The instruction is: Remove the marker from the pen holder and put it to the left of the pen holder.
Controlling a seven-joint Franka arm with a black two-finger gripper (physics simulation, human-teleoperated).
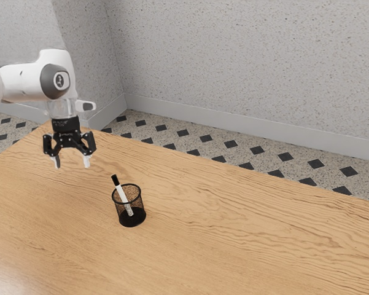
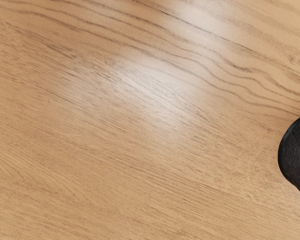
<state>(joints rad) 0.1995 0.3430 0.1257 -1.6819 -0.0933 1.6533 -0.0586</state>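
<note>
Gripper [image 1: 72,165] is up in the air over the exterior view's left part of the wood table [image 1: 233,233], w/ fingers pointing down, spread well apart & nothing pinched btwn them. It's to the exterior view's left of the pen holder [image 1: 131,219], apart from it & higher up. White arm [image 1: 24,83] comes in from the exterior view's left.

Marker [image 1: 120,190] is still-life simple: white body, black cap, standing in the pen holder, cap end up & poking out past the rim. It's tilted, not upright: cap end leans to the exterior view's left & far side, lower end sits down inside, to the right & nearer. Pen holder is black mesh w/ a round rim & solid dark base, upright on the table.

Far side, past the table edge: pale speckled floor [image 1: 172,140] w/ dark diamonds, then a light baseboard [image 1: 233,129] & speckled grey wall [image 1: 233,61].

Wrist view: wood grain w/ a soft bright glare patch, plus a dark rounded shape [image 2: 295,155], cut off at the frame edge; prob. part of the pen holder, but can't be sure from that bit.
</note>
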